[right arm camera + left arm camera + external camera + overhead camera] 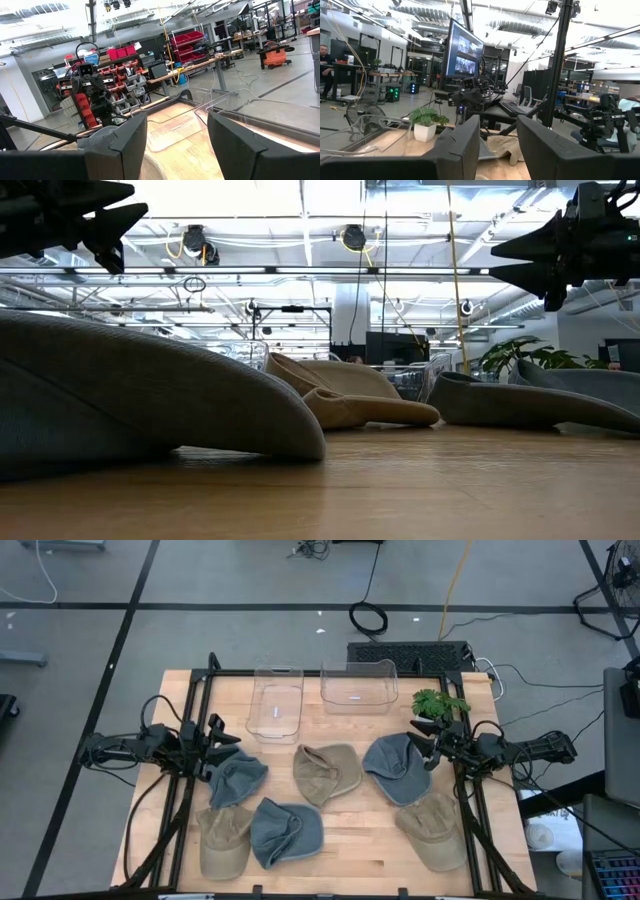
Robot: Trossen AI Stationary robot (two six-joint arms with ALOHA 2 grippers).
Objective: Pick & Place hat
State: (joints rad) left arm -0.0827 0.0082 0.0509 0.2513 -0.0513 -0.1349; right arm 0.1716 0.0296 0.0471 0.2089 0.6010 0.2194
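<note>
Left gripper [228,737] raised above table, fingers parted, gap clear, nothing held. Grey-blue soft fabric hat [236,778] lies just below and ahead of it, brim trailing toward the table's near edge, long axis roughly across finger line. Right gripper [424,747] likewise parted, empty, hovering at edge of second grey-blue hat [395,768]. Two clear plastic bins [277,700] beyond. Each arm close to own hat; left likely moves first, straight descent.

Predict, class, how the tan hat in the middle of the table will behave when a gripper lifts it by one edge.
The tan hat lies crumpled with its crown folded, so it will probably sag and droop. It looks like thin cloth, so likely light. It should not roll, resting flat on the table.
</note>
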